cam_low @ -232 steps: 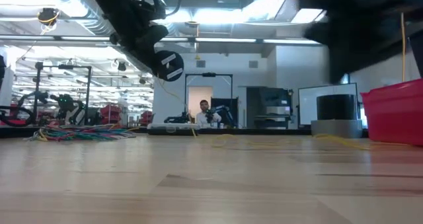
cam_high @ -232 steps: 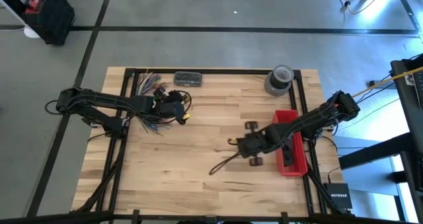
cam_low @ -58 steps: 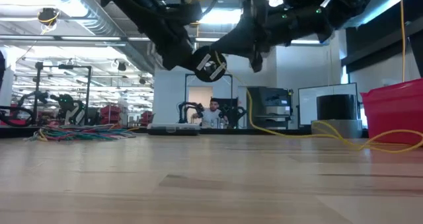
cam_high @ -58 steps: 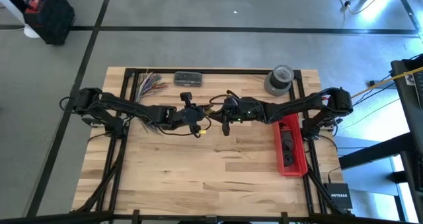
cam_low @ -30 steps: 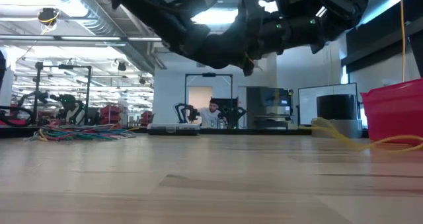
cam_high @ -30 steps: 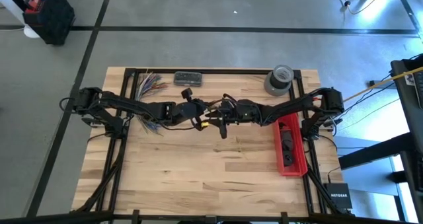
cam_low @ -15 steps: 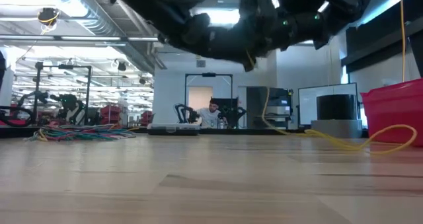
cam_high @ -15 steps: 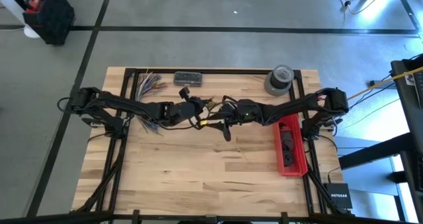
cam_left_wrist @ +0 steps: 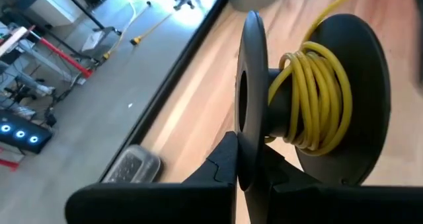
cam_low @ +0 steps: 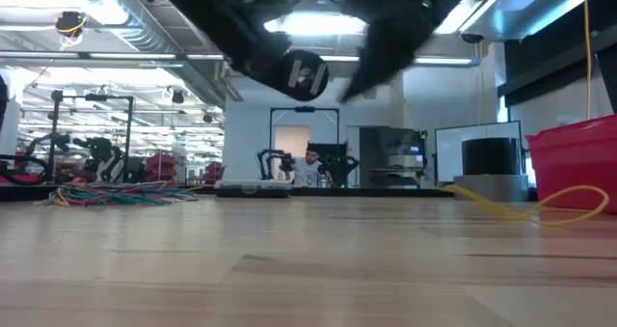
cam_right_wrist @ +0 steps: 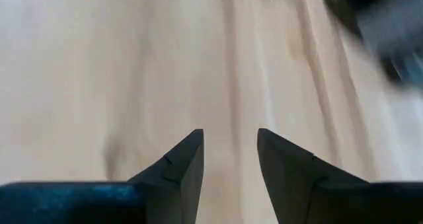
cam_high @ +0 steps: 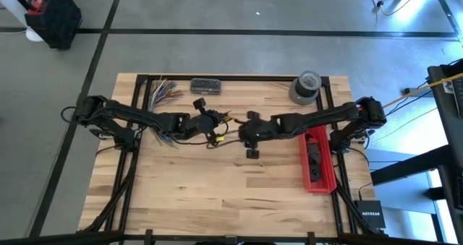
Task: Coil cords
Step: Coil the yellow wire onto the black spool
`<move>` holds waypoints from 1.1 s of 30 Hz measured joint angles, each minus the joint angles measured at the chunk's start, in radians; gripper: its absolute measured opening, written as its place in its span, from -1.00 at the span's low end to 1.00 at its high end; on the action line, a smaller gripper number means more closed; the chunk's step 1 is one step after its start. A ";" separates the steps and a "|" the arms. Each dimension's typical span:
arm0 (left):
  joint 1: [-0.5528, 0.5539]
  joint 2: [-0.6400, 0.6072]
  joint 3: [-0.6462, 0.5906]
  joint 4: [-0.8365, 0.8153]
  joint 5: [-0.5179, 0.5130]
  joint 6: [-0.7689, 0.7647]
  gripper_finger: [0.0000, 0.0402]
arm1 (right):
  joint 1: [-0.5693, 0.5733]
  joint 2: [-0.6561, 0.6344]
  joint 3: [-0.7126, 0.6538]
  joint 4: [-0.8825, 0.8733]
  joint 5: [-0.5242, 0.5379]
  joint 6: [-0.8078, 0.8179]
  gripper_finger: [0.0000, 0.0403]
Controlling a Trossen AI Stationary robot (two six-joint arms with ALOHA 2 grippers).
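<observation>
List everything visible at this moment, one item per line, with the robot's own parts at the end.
Yellow cord: one, wound on a black spool held above the table's middle; its free end trails along the table toward the red bin.
Bundle of multicoloured wires: one, far left of the wooden table.
Flat dark grey case: one, far edge.
Grey tape roll: one, far right corner.
Red plastic bin: one, right side, dark items inside.
Person: one, in the room behind.
Left gripper: shut on the spool's flange, mid-table.
Right gripper: open, empty, beside the spool.
</observation>
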 joint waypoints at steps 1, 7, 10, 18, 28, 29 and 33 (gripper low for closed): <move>-0.003 -0.005 0.000 -0.026 0.000 0.000 -1.00 | 0.009 0.000 0.010 -0.076 0.044 0.002 -0.28; -0.026 -0.051 0.000 -0.097 0.003 0.000 -1.00 | 0.031 0.000 0.018 -0.412 0.256 0.066 -0.28; -0.041 -0.072 0.000 -0.113 0.003 -0.002 -1.00 | 0.027 -0.001 0.017 -0.502 0.267 0.095 -0.28; -0.052 -0.076 0.000 -0.169 0.008 -0.008 -1.00 | 0.016 -0.003 -0.033 -0.300 0.267 0.040 -0.28; -0.052 -0.076 0.000 -0.171 0.014 -0.009 -1.00 | -0.090 -0.001 -0.347 0.531 -0.009 -0.130 -0.28; -0.051 -0.076 0.000 -0.172 0.014 -0.008 -1.00 | -0.098 0.000 -0.357 0.554 -0.040 -0.130 -0.28; -0.049 -0.076 0.000 -0.170 0.013 -0.008 -1.00 | -0.118 0.033 -0.373 0.578 -0.132 -0.130 -0.28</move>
